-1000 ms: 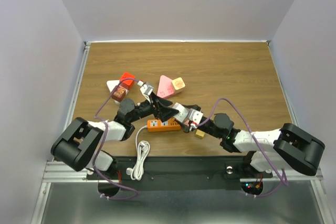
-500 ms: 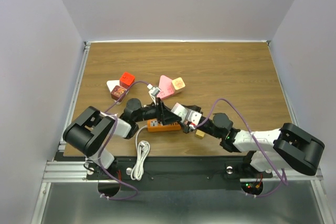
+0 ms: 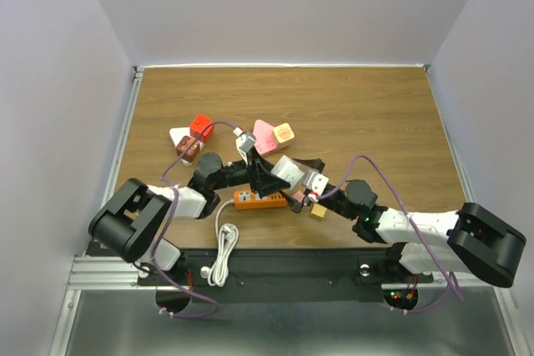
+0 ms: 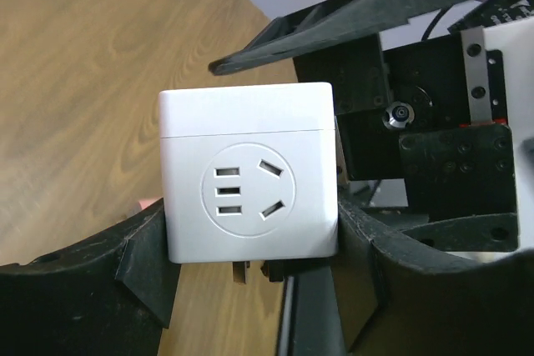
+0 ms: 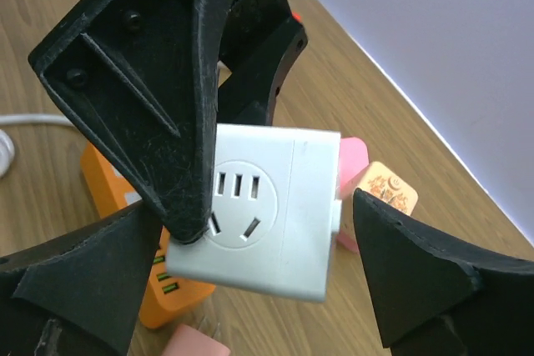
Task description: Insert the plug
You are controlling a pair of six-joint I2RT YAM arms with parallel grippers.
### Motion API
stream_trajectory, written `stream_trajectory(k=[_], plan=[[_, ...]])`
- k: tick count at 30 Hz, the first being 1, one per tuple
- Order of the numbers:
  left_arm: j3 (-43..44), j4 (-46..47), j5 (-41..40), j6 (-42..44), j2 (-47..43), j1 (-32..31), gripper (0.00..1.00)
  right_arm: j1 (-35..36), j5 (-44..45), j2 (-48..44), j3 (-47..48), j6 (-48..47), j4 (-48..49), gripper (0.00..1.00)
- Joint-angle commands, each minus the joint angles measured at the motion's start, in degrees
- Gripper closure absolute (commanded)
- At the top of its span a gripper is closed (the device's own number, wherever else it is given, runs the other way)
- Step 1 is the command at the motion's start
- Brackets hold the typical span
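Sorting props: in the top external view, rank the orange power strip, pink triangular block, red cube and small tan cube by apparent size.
Largest first:
orange power strip (partly covered)
pink triangular block
red cube
small tan cube

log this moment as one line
left gripper: shut on white plug | right gripper: open around plug | plug: prongs showing, not in orange power strip

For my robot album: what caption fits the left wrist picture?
Left arm's jaws grip a white plug, metal prongs poking out below, wooden table behind.
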Motion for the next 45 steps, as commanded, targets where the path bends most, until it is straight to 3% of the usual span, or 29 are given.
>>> stream_trajectory(k=[1, 8, 16, 22, 27, 31, 37, 45], plan=[[3.57, 5.88, -3.48, 13.32, -6.93, -0.45, 1.00, 0.25, -0.26, -2.76, 3.01, 3.23, 2.91, 0.00], [4.19, -1.00, -7.71, 18.97, -10.01, 1.39, 1.00, 0.34, -3.08, -7.59, 7.32, 6.39, -9.83, 0.00], [6.64, -7.67, -5.87, 26.87, -12.56, 6.40, 1.00, -2.64, -12.04, -14.72, 11.80, 8.94, -18.80, 0.00], [10.07, -13.29, -7.01, 32.84, -15.37, 8.34, 1.00, -9.93, -18.80, -7.87, 19.87, 11.14, -19.51, 0.00], [16.38, -18.22, -1.56, 36.97, -15.81, 9.48, 1.00, -18.98, -32.32, -1.46, 26.56, 15.18, -19.42, 0.00], [21.15, -25.68, 1.77, 42.86, -15.81, 9.57, 1.00, -20.75, -35.42, -1.44, 27.46, 14.05, -19.42, 0.00], [19.57, -22.89, 12.74, 46.30, -14.51, 9.57, 1.00, -23.91, -45.24, 0.39, 26.92, 11.76, -19.42, 0.00], [16.85, -23.06, 14.44, 50.25, -14.32, 9.48, 1.00, -27.87, -54.31, 6.29, 29.91, 10.01, -19.42, 0.00]])
